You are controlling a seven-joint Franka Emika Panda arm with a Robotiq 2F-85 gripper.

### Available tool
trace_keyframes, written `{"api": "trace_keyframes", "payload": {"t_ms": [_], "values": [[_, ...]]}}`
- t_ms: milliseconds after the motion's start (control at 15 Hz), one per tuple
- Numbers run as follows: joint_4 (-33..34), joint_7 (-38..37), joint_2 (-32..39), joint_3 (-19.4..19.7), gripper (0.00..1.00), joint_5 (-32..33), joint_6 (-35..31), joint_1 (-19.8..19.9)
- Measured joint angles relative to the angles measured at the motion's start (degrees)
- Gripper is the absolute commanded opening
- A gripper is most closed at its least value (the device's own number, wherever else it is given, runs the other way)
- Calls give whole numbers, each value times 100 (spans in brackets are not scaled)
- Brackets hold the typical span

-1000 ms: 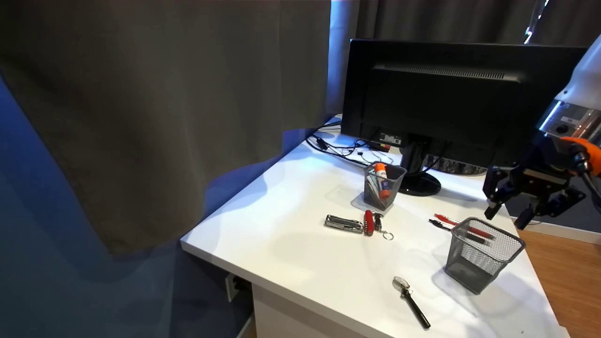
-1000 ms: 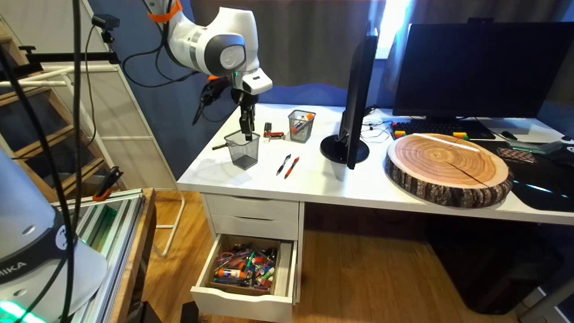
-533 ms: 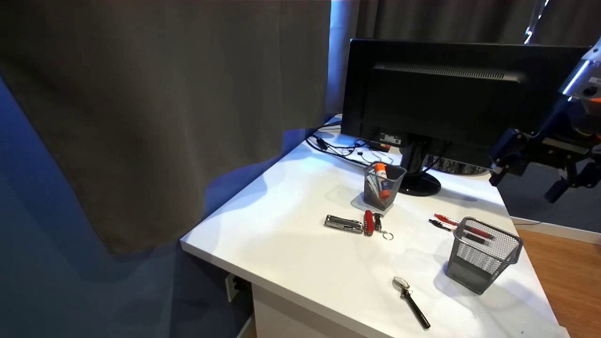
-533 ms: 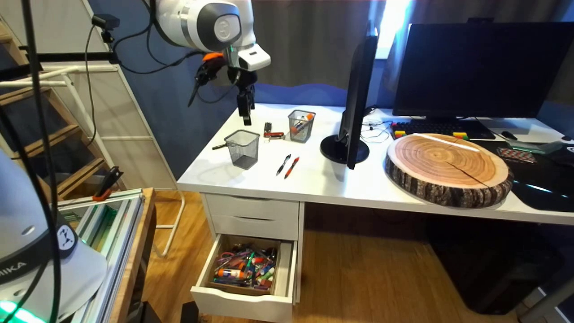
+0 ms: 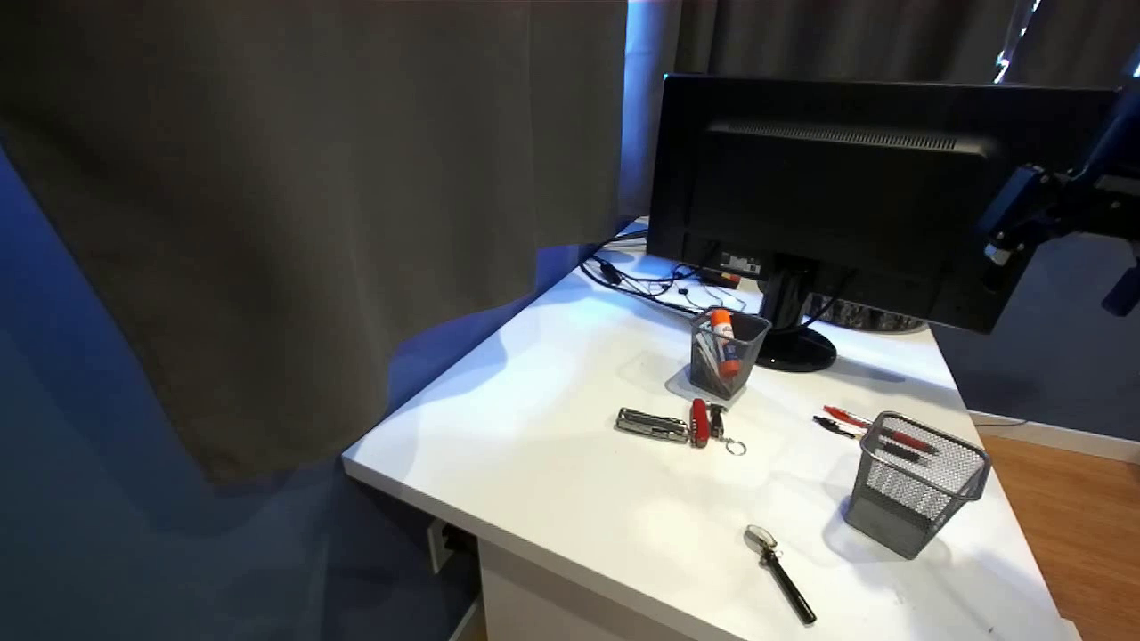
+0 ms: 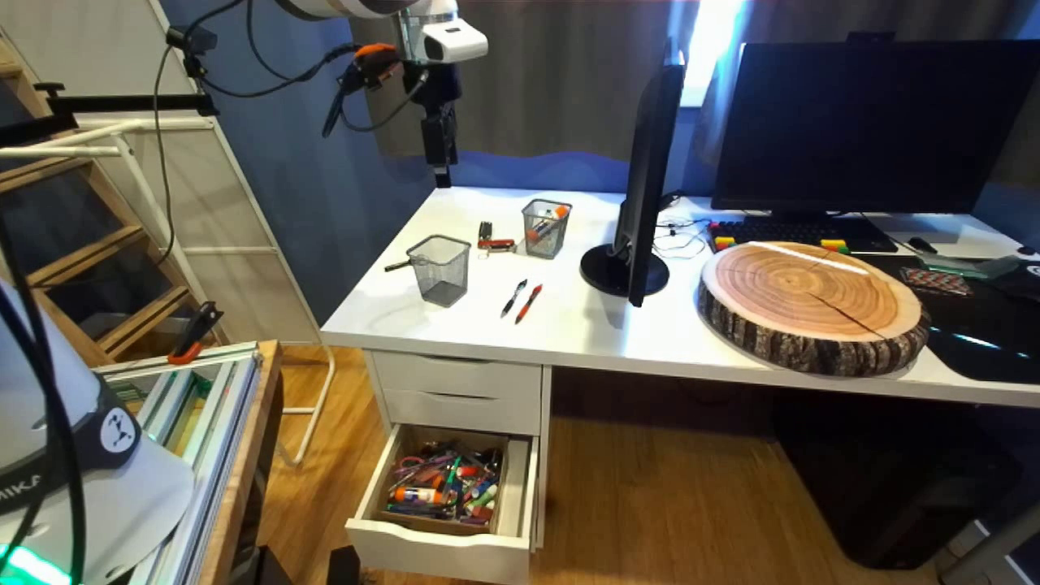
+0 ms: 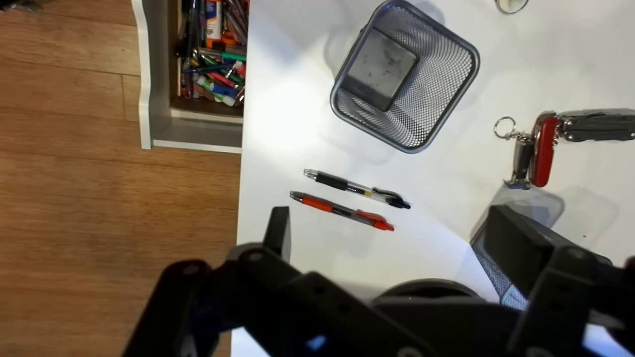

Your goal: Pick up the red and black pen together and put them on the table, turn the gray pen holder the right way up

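The gray mesh pen holder (image 5: 899, 525) stands upright with its opening up and nothing in it; it also shows in an exterior view (image 6: 443, 280) and the wrist view (image 7: 407, 84). The red pen (image 7: 342, 210) and black pen (image 7: 357, 188) lie side by side, slightly apart, on the white table (image 6: 561, 325). In an exterior view the red pen (image 5: 846, 416) and black pen (image 5: 834, 426) are partly behind the holder's mesh. My gripper (image 6: 442, 179) is open and empty, well above the table; its fingers are wide apart in the wrist view (image 7: 391, 225).
A second mesh holder (image 6: 546, 231) with a glue stick stands near the monitor (image 5: 873, 196). A red pocket knife (image 5: 700, 423) and multi-tool (image 5: 653, 425) lie by it. A black-handled item (image 5: 788, 583) lies near the gray holder. A drawer (image 6: 439, 544) stands open below.
My gripper has risen from just above the pen holder to high over the table, staying open. The holder shifted very slightly at first, then stayed still. The pens have not moved.
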State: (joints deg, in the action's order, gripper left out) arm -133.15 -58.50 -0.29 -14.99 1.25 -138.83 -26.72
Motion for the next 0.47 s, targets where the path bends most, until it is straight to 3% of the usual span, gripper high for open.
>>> {"api": "trace_keyframes", "payload": {"t_ms": [200,467], "values": [[140,0,-239,-162,100,1,366,140],[133,3,-257,-252,100,0,387,232]]}}
